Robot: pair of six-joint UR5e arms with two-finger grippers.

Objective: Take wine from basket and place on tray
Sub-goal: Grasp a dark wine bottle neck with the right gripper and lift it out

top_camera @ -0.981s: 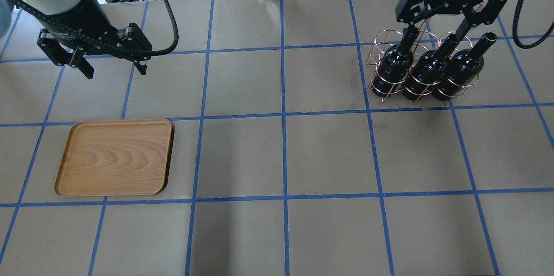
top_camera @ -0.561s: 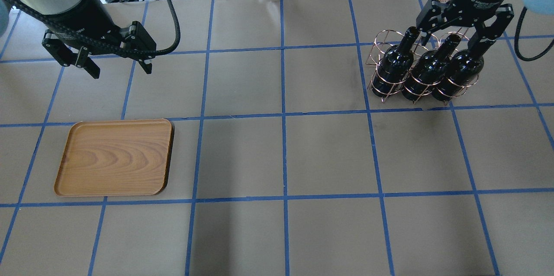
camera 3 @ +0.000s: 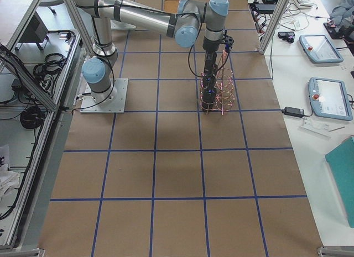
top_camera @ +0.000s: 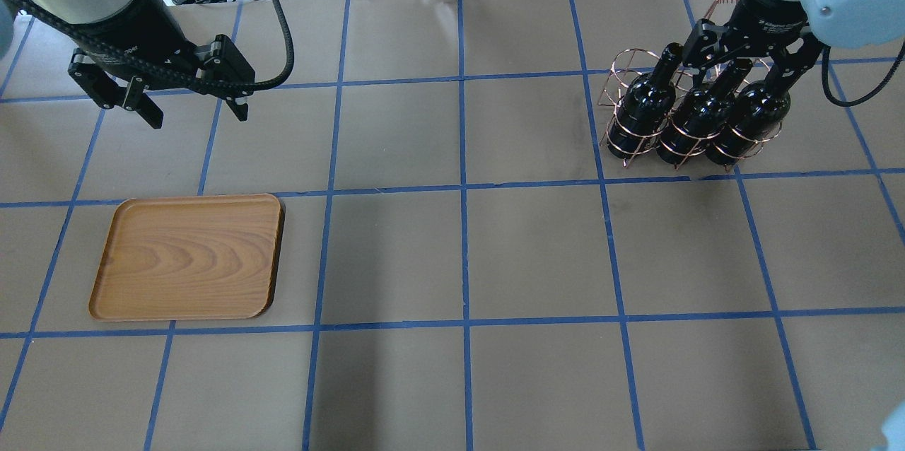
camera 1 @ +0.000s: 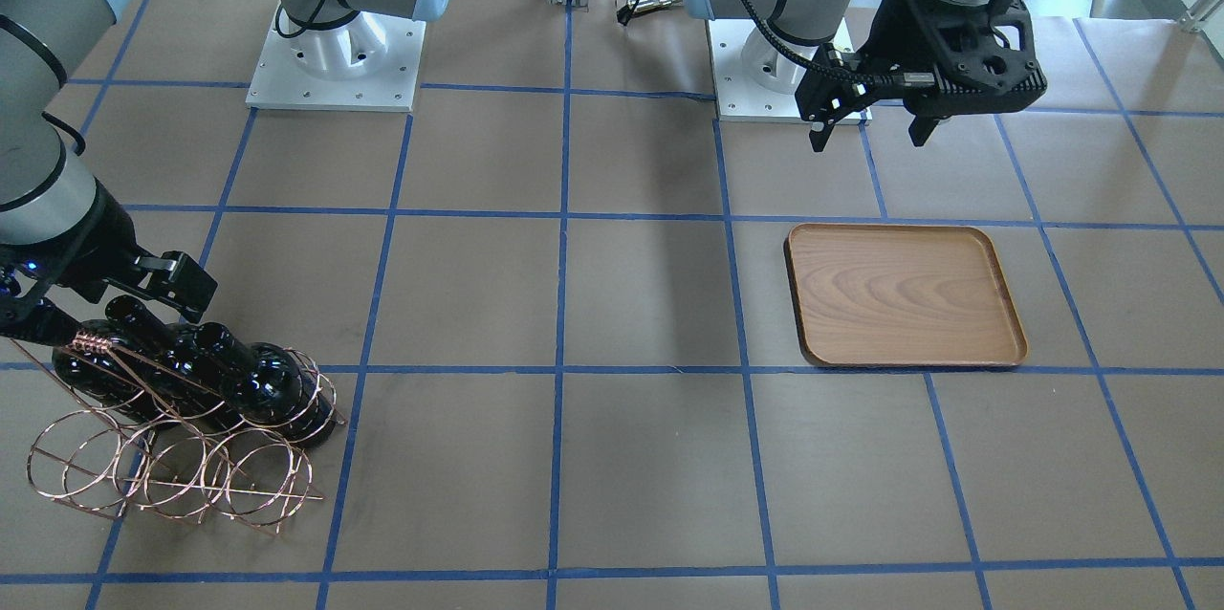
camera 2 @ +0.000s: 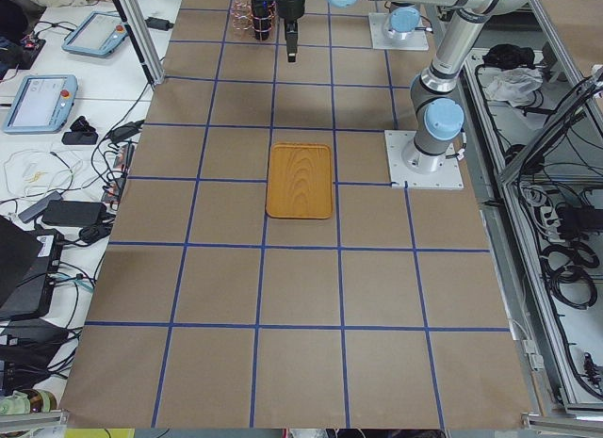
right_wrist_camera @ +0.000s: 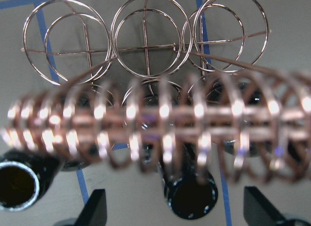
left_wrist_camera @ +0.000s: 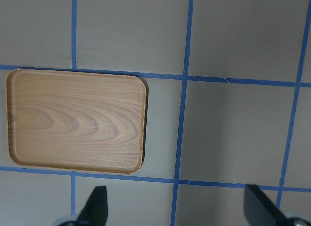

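Right gripper (top_camera: 741, 76) hangs open astride the middle wine (top_camera: 696, 119) in the basket (top_camera: 619, 140). Left gripper (top_camera: 196, 115) gapes too, near the tray (top_camera: 187, 256).

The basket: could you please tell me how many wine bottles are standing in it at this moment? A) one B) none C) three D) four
C: three black bottles stand side by side in one row of the basket, its other rings are unfilled, and the tray holds no bottle.
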